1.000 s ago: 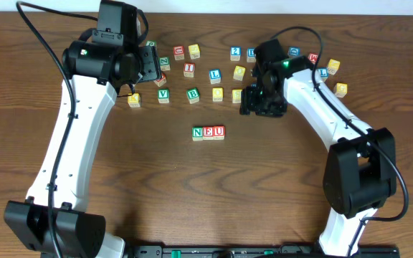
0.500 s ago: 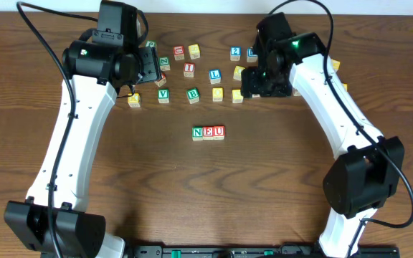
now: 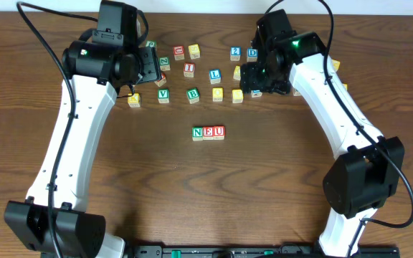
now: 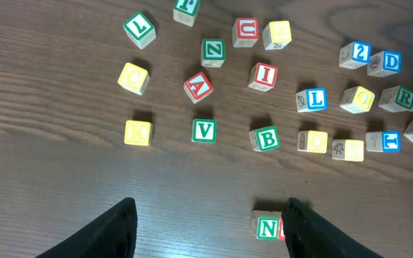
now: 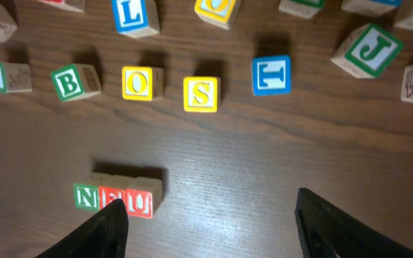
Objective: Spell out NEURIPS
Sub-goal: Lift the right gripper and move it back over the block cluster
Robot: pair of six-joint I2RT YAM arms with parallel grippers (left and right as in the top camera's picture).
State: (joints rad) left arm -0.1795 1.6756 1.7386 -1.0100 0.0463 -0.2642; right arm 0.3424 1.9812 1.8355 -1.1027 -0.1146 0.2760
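Right claw [image 5: 210,218] hovers over right side of scattered cubes at back of wooden surface [image 3: 192,186], fingers spread wide, nothing between them. Left claw [image 4: 208,218] likewise spread and empty, above scatter's left side. N-E-U row [image 3: 209,132] sits at surface centre, three cubes touching, well in front of scatter. Yellow S cube [image 5: 201,94] lies between O cube [image 5: 143,83] and blue T cube [image 5: 271,75]. Red I cube [image 4: 263,75] lies loose in scatter, apart from row.

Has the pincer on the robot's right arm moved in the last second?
Yes. The right pincer has shifted up the overhead view, away from the unmoved NEU row, and is now over the scattered blocks.
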